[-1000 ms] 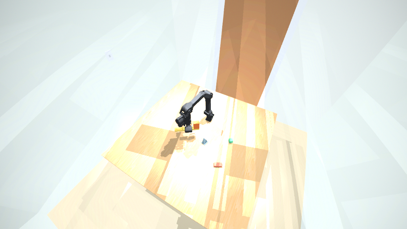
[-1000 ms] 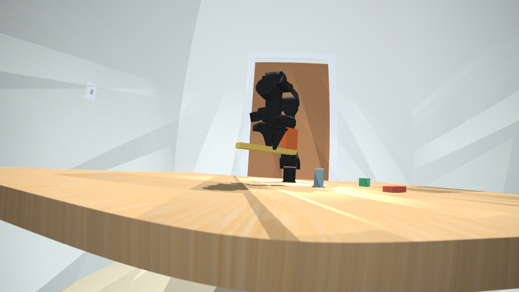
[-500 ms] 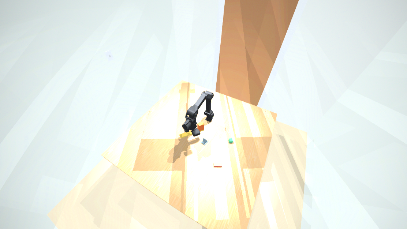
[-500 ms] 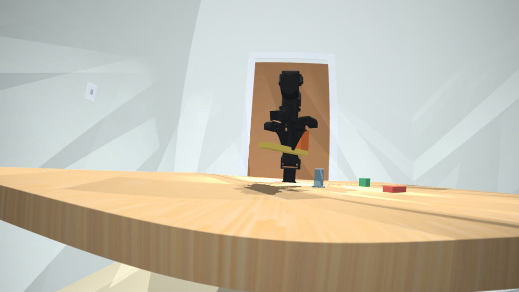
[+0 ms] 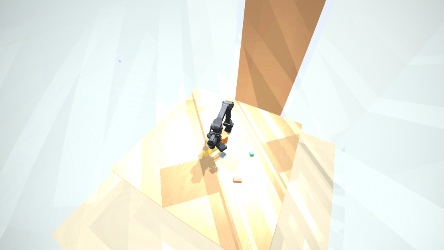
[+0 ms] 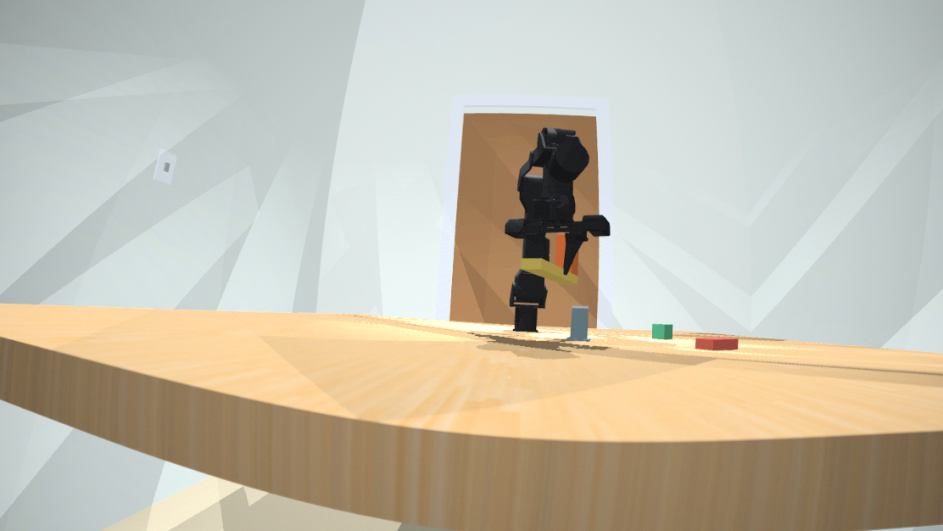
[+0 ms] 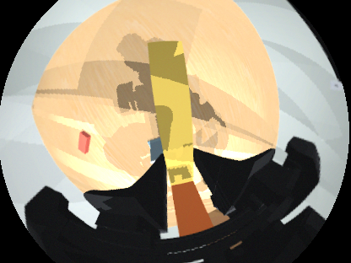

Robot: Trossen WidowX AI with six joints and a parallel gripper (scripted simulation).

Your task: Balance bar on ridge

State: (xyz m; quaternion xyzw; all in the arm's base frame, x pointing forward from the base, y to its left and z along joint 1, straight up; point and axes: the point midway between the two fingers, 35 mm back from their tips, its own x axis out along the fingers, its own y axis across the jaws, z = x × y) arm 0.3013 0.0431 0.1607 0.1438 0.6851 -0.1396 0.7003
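Observation:
My gripper [image 6: 566, 269] [image 7: 178, 154] is shut on the yellow bar [image 5: 206, 153] [image 6: 538, 265] [image 7: 175, 122] and holds it in the air, higher than the ridge's top. An orange block [image 5: 224, 140] [image 6: 559, 247] [image 7: 191, 208] stands on the bar's end nearer the arm's base. The bar looks slanted in the exterior view, but I cannot tell whether it is level. The blue-grey ridge [image 5: 222, 155] [image 6: 579, 323] [image 7: 155, 149] stands upright on the table with nothing on it. In the wrist view it shows beside the bar's left edge, partly hidden by the bar.
A green cube [image 5: 251, 153] [image 6: 661, 331] lies on the table to the right of the ridge in the top and exterior views. A red block [image 5: 237, 180] [image 6: 717, 343] [image 7: 84, 142] lies flat on the wooden table [image 5: 186, 186] [image 6: 428, 402], nearer the front.

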